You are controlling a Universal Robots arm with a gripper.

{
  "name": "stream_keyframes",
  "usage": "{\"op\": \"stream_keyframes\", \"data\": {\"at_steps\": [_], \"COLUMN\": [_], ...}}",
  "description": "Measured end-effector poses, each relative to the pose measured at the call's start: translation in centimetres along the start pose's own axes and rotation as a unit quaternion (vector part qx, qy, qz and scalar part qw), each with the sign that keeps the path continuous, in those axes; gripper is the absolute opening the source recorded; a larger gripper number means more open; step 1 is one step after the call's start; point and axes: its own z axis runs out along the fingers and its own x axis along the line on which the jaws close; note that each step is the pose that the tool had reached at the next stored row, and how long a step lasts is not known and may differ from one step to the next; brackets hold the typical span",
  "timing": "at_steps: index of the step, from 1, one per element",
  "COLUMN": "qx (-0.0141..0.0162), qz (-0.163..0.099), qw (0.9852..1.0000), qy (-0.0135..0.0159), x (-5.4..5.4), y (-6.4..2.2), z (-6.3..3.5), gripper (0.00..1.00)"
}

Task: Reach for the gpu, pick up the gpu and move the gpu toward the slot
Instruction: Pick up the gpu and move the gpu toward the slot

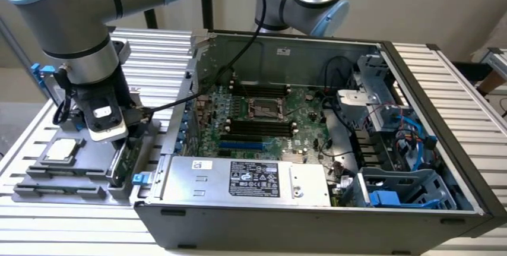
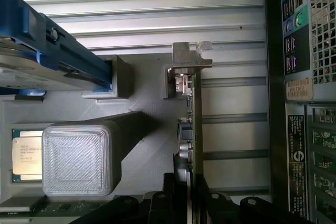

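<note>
1 end effector [image 2: 186, 179] straddles the upright gpu [image 2: 197, 129] in its grey holder [image 2: 142, 77] on the bench [image 1: 79, 226] — pinching or spread, I cannot tell.

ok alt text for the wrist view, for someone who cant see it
The gripper is at one end of the gpu, a card standing edge-on in a grey holder, its silver bracket at the far end. A square chip and a blue-framed drive lie to one side, the computer case to the other.

Arm [image 1: 71, 30] upright, wrist [image 1: 95, 92] vertical, hand [image 1: 119, 140] pointing straight down
</note>
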Motion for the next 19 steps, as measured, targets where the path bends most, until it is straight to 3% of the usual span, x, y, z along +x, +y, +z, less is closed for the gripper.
{"op": "stream_keyframes", "data": {"at_steps": [5, 19], "qx": [0.0000, 0.0004], "qz": [-0.003, -0.050], "qw": [1.0000, 0.9988], "qy": [0.0000, 0.0009], "x": [0.00, 0.00], "y": [0.00, -0.01], "z": [0.00, 0.00], "gripper": [0.27, 0.27]}}
